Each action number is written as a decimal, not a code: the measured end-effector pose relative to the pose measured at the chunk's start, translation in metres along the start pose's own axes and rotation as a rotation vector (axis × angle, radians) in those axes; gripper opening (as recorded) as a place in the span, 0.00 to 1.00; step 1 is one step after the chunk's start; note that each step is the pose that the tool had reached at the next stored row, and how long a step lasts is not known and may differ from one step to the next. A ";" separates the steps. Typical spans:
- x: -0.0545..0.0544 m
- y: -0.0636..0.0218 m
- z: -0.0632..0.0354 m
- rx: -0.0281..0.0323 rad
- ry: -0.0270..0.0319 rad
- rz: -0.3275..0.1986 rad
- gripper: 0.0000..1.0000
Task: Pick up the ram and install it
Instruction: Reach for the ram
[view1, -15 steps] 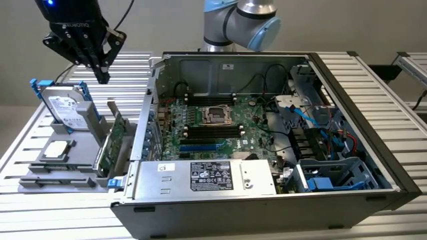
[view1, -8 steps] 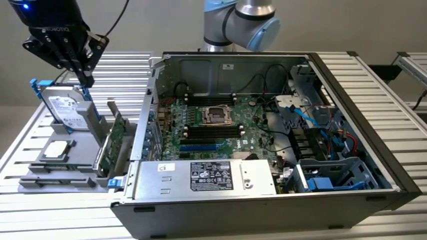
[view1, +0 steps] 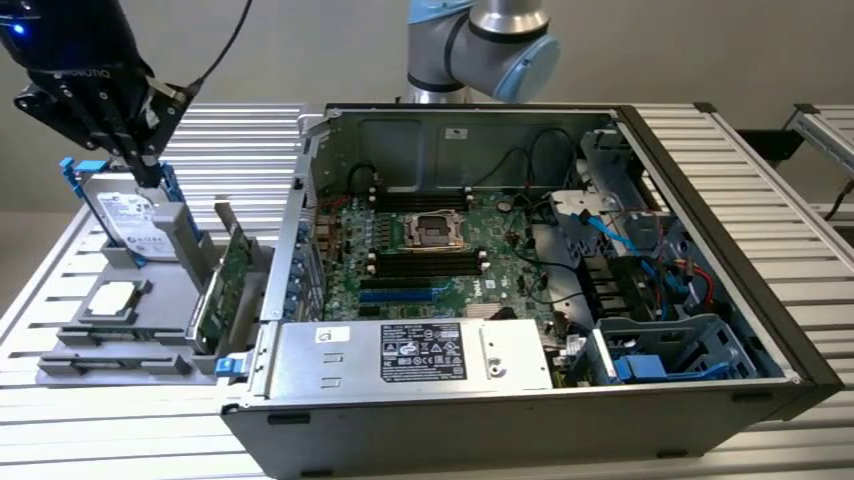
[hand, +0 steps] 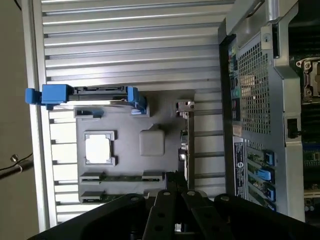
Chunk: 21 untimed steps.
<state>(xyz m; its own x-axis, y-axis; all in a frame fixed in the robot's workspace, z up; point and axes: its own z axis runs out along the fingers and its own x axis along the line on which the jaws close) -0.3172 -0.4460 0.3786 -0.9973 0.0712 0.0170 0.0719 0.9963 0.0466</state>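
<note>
Ribbed metal tabletop (view1: 247, 135) carries a grey tray (view1: 167, 308) beside an open computer case (view1: 400, 140). At the tray's end opposite the hard drive (view1: 134, 215) lies the ram (hand: 122, 177), a slim, long dark-green strip seen edge-on, its ends held by grey clips. Above the tray's hard-drive end hangs the gripper (view1: 139, 158), pinched fully together and holding nothing.

Even, diffuse light; soft shadows; glare on table slats (hand: 125, 30); computer case (view1: 441, 150) interior dimmer.
</note>
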 end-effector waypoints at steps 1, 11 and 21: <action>0.002 -0.0020 0.0008 0.0002 0.0024 0.000 0.11; 0.027 -0.0306 0.0054 0.0004 0.0060 0.000 0.11; 0.048 -0.0520 0.0142 0.0016 0.0230 0.001 0.11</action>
<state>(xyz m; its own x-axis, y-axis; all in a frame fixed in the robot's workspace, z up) -0.3688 -0.4937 0.3627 -0.9967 0.0711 0.0400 0.0729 0.9963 0.0450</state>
